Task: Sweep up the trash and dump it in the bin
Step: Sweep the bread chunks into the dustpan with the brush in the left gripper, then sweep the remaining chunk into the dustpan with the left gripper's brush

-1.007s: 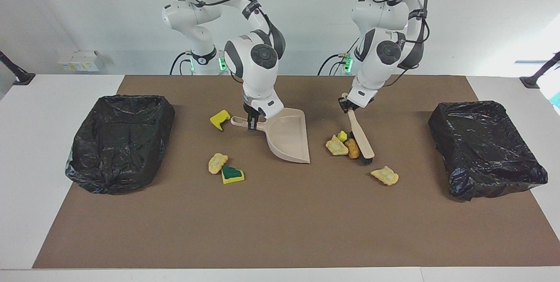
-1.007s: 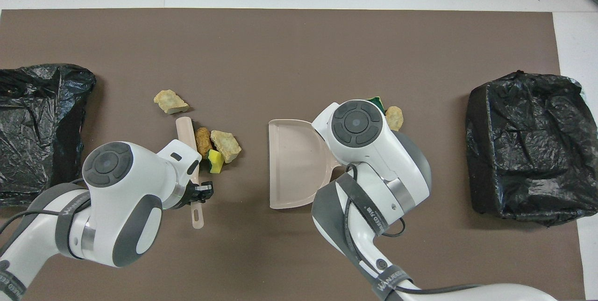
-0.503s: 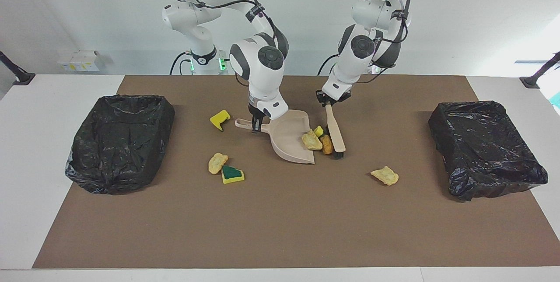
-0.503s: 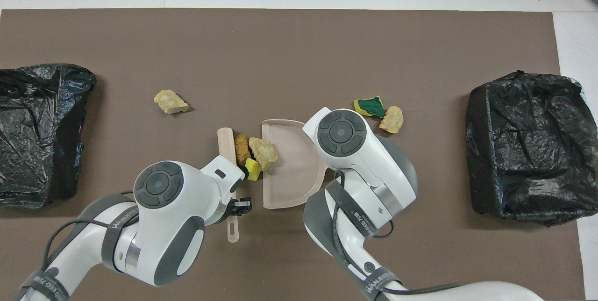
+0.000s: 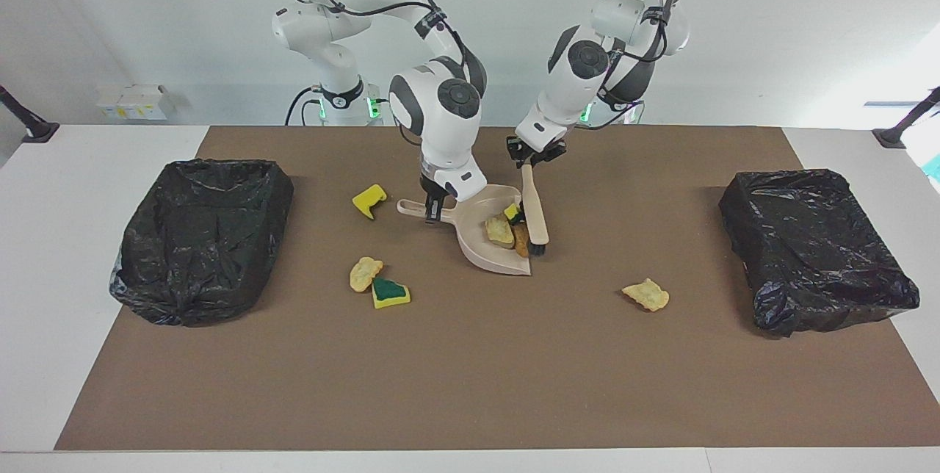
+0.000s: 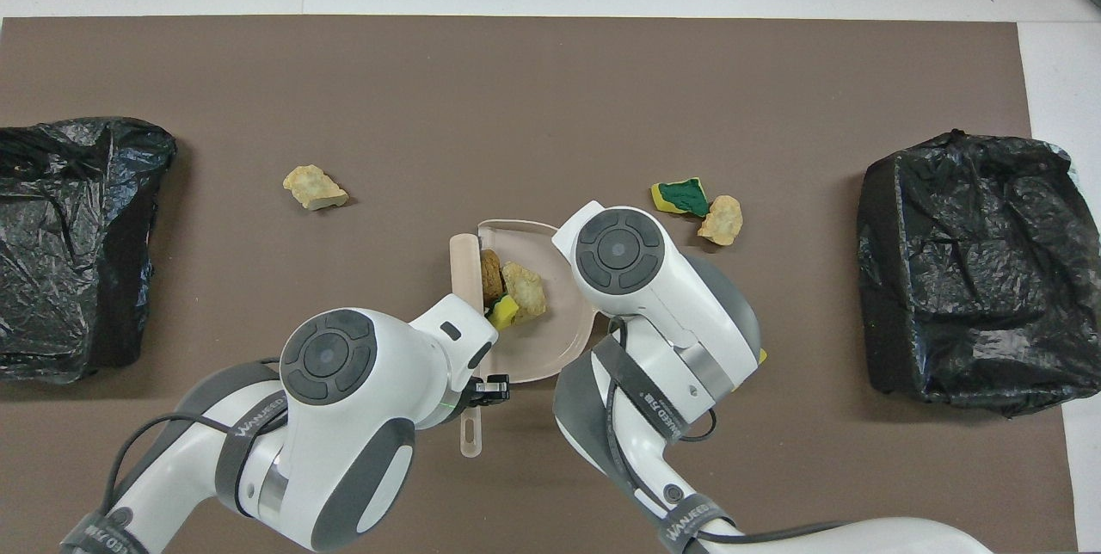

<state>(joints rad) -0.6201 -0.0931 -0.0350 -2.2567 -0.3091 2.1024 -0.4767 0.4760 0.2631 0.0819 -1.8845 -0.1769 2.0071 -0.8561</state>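
Observation:
My right gripper (image 5: 432, 212) is shut on the handle of the beige dustpan (image 5: 477, 249), which rests on the brown mat. My left gripper (image 5: 530, 157) is shut on the beige brush (image 5: 534, 212), whose black bristles stand at the pan's mouth. Three scraps of trash (image 5: 501, 230) lie inside the pan (image 6: 542, 347), pressed against the brush (image 6: 465, 266). Loose trash stays on the mat: a yellow sponge bit (image 5: 369, 200), a tan lump (image 5: 365, 272) touching a green-faced sponge (image 5: 389, 291), and another tan lump (image 5: 646, 294). In the overhead view the right gripper is hidden under its arm.
Two bins lined with black bags stand on the mat, one at the right arm's end (image 5: 202, 238) and one at the left arm's end (image 5: 815, 249). Both arms crowd the mat's middle. White table borders the mat.
The left gripper swept the brush toward the right arm's end, pushing three scraps over the lip into the dustpan. The dustpan barely shifted. The other scraps stayed put.

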